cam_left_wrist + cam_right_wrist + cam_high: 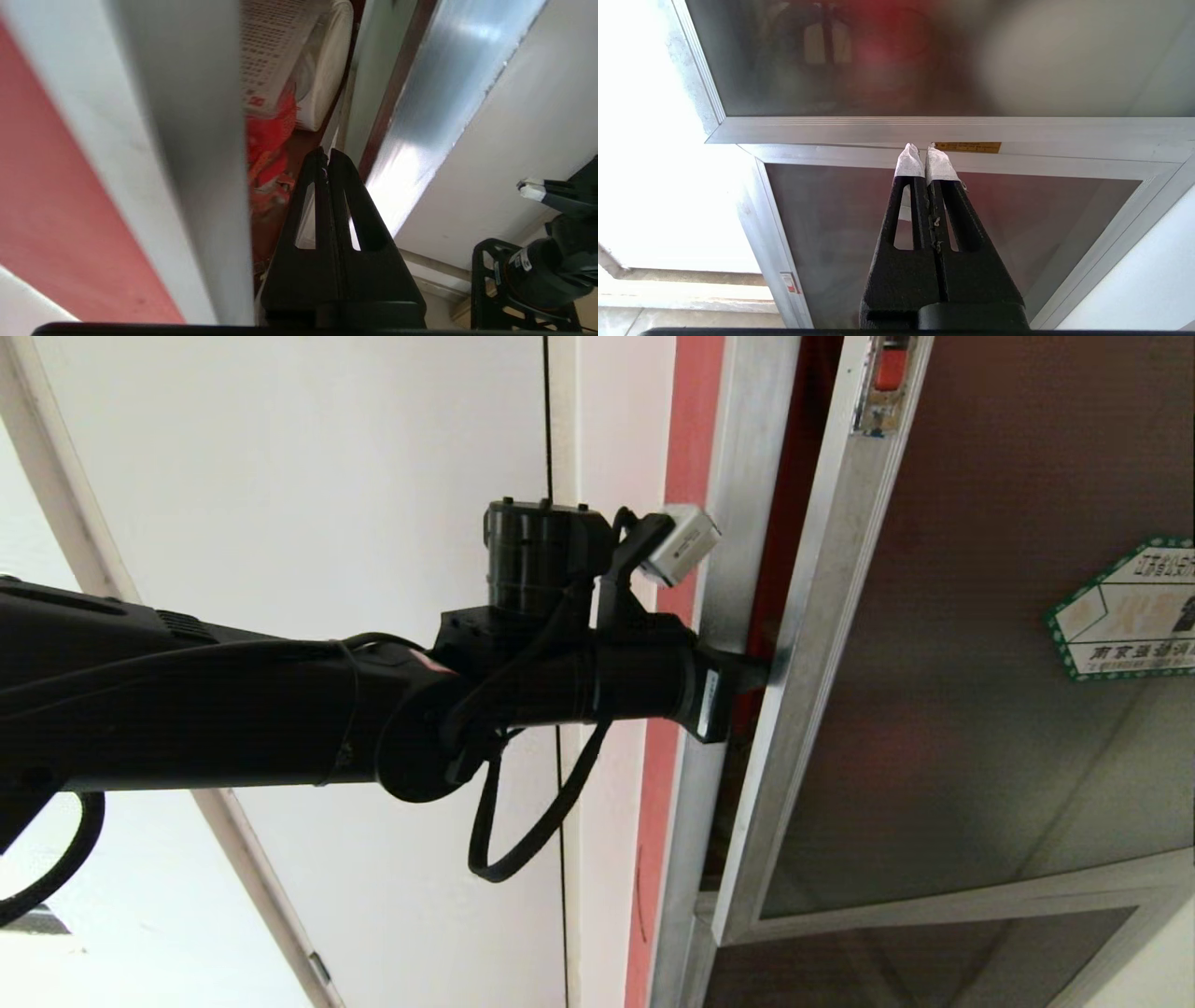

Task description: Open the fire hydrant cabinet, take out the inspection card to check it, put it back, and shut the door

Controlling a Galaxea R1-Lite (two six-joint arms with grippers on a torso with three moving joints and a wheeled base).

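The fire hydrant cabinet [738,523] has a silver frame, and its smoked-glass door [980,616] stands slightly ajar. A red latch [890,369] sits on the door's edge, and a green-edged sticker [1130,611] is on the glass. My left gripper [325,151] is shut and empty. It pokes into the narrow gap between the cabinet frame [196,140] and the door's edge [434,93]. Through the gap the inspection card [268,51] shows beside a white rolled hose [327,70] and red fittings [268,140]. My right gripper [924,149] is shut and parked low.
A white wall [373,476] with a red strip [691,420] lies left of the cabinet. The right gripper faces a smaller dark panel [831,224] under the door's bottom rail [1017,128]. The left arm [233,709] spans the head view.
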